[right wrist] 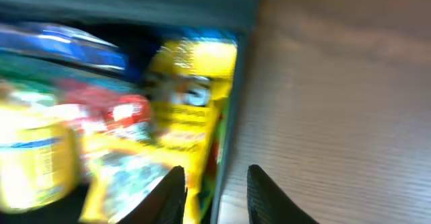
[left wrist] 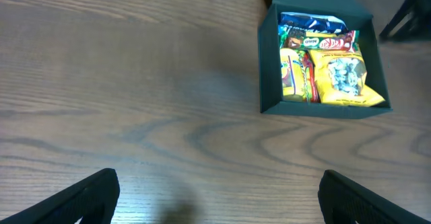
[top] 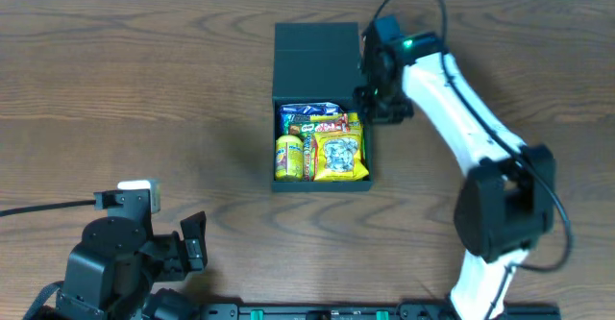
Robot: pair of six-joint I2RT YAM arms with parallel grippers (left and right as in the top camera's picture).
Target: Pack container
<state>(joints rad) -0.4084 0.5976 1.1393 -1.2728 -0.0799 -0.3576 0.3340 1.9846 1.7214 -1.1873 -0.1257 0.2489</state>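
Note:
The container (top: 322, 186) is a dark box standing open at mid-table, its flap lid (top: 317, 59) raised at the far side. Several snack packets fill it: a yellow one (top: 338, 157), a yellow-green one (top: 286, 157) and a blue one (top: 307, 111). My right gripper (top: 370, 94) hangs at the box's far right corner. In the right wrist view its jaws (right wrist: 215, 173) stand slightly apart, astride the right wall (right wrist: 236, 103), one finger over the yellow packet (right wrist: 188, 109) and the other over the table. My left gripper (left wrist: 219, 177) is wide open and empty, well away from the container (left wrist: 316, 109).
Bare wooden table (top: 144, 89) lies all round the box. The left arm's base (top: 110, 262) and a cable (top: 48, 208) sit at the front left. The right arm (top: 471, 118) reaches in from the front right.

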